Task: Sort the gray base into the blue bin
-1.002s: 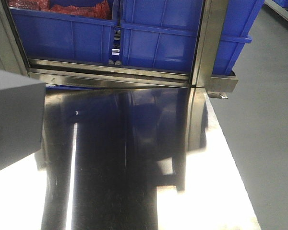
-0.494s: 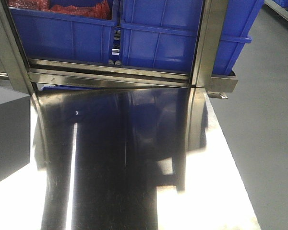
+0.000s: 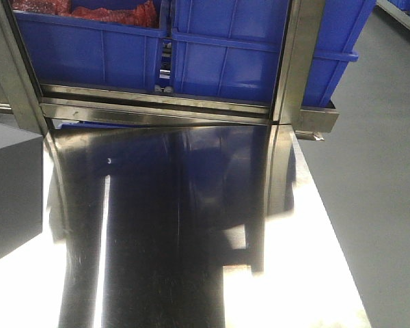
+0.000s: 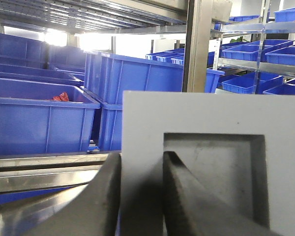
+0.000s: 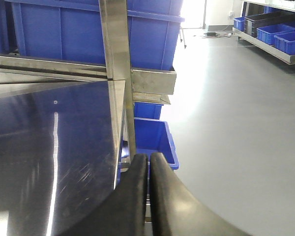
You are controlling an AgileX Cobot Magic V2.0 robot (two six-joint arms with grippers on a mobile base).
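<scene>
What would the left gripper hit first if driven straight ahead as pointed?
Probably the blue bin wall beside the steel upright; depth is unclear, and the held gray base hides part of the path.

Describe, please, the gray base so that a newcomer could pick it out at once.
Start at the shiny steel table fronting the shelf of blue bins. At its left edge, the left gripper holds the gray base. It alone is matte gray, a block with a square recess.
</scene>
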